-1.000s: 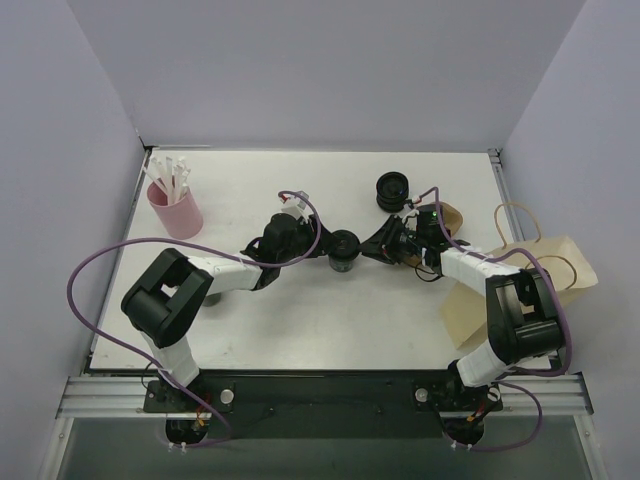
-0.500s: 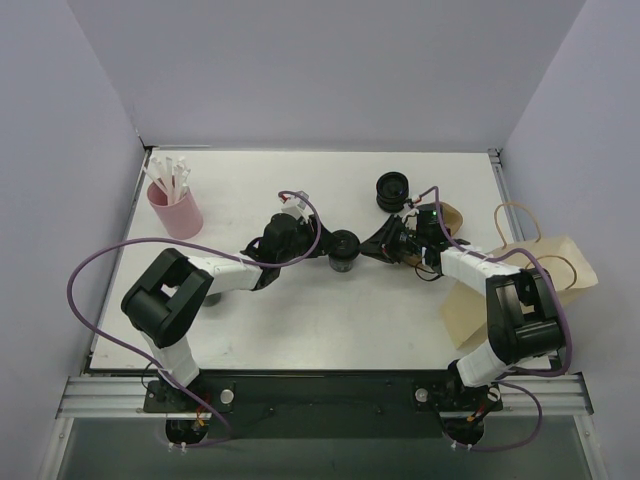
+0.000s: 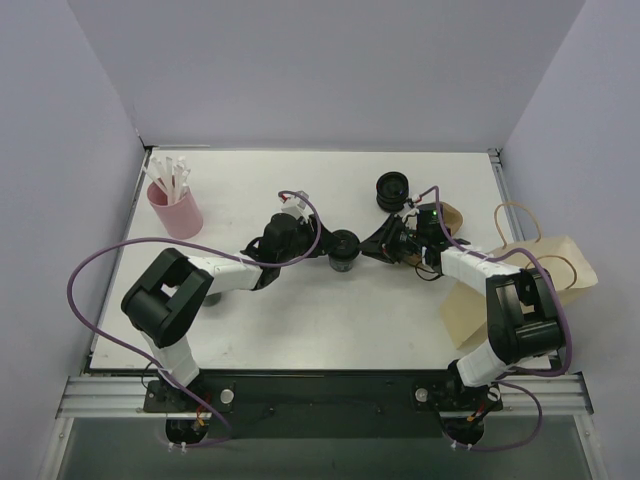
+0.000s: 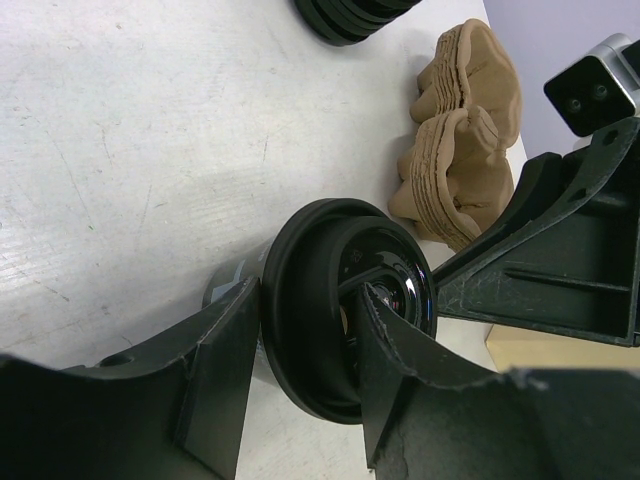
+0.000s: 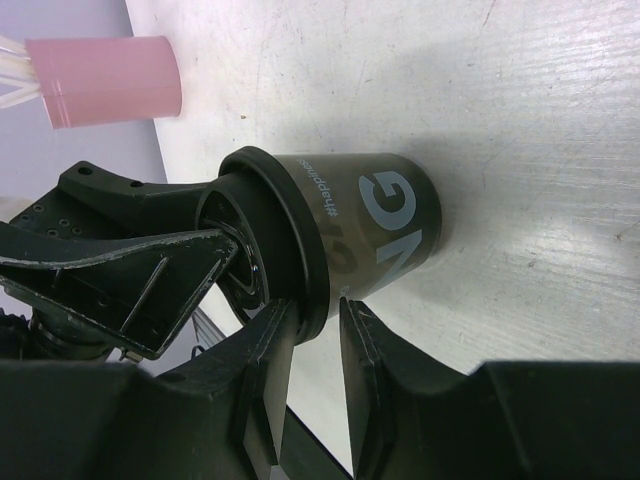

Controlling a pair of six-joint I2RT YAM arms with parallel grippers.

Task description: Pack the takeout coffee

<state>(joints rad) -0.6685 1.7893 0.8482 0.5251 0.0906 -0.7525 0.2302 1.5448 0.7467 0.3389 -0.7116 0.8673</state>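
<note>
Between its jaws the left tool (image 4: 310,315) grasps the takeout coffee (image 4: 310,250) by the lid, probably steadying it, while the right tool (image 5: 315,322) has its part-open fingers at the rim.

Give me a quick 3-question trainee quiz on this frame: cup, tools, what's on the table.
1. True or false: the takeout coffee cup already sits inside the brown paper bag.
2. Which part of the cup do the left tool and the right tool both reach? A) base B) lid rim C) printed wall
3. What stands near the table's far left corner?
Key: 1 false, the cup stands on the table between the tools, and the bag lies at the right edge; 2 B; 3 a pink cup of white sticks.
</note>
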